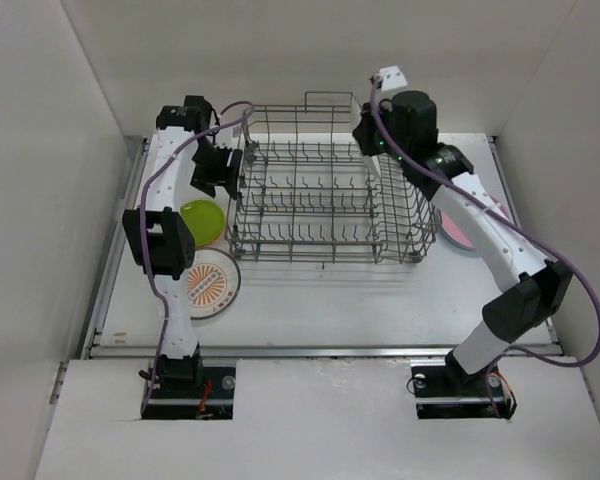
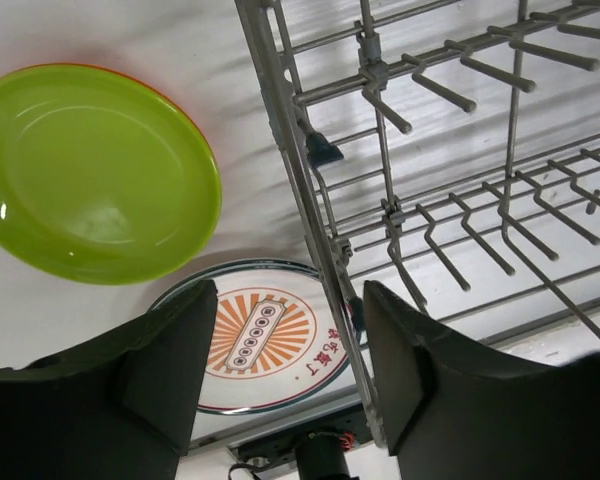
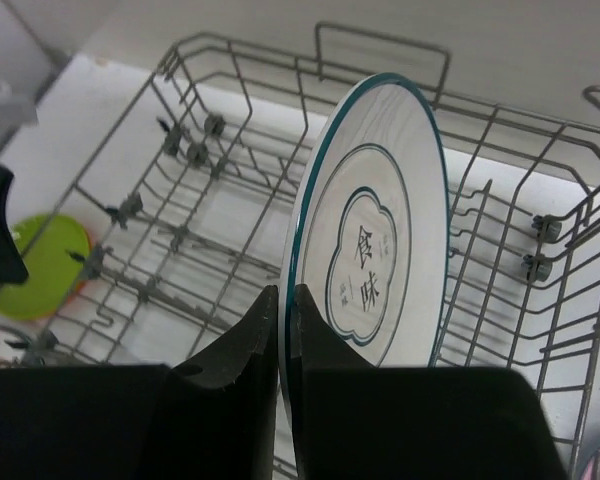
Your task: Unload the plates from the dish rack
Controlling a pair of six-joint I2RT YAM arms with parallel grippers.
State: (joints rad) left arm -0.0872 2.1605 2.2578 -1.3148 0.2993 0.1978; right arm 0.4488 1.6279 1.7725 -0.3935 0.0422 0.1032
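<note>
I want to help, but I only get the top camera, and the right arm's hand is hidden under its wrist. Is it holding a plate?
Observer: Yes. The right wrist view shows the right gripper shut on the rim of a white plate with a teal edge. The plate is held upright above the dish rack.
Operator: Does it have a picture on it?
Observer: It has two printed characters inside a cloud-shaped teal outline.
Operator: Has the left hand got anything?
Observer: No. The left wrist view shows the left gripper open and empty, above the rack's left edge wire.
</note>
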